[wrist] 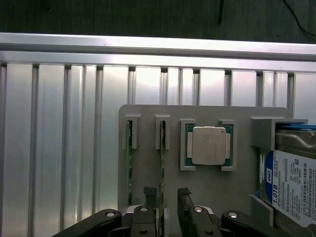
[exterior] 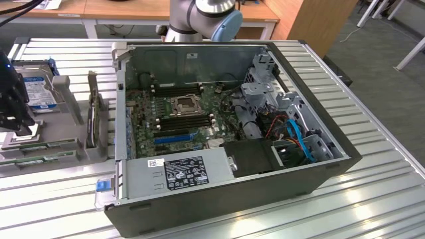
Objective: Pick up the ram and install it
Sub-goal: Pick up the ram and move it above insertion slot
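Observation:
Two ram sticks stand on edge in slots of a grey holder tray (wrist: 148, 113). One ram stick (wrist: 162, 148) is the one nearer the square silver processor (wrist: 210, 145); the other ram stick (wrist: 129, 158) stands beside it. My gripper (wrist: 167, 197) is open and hovers over the tray, with the nearer stick running between its black fingers (wrist: 183, 196) without contact. In the exterior view the gripper (exterior: 19, 124) hangs at the far left above the tray, where both sticks show as green strips (exterior: 48, 145) (exterior: 37, 160).
An open computer case (exterior: 226, 199) fills the middle of the slatted metal table (exterior: 371, 199). Its motherboard carries black memory slots (exterior: 186, 122) around the processor socket (exterior: 182, 104). A hard drive (wrist: 291, 182) sits at the tray's end. The arm's base (exterior: 199, 20) stands behind the case.

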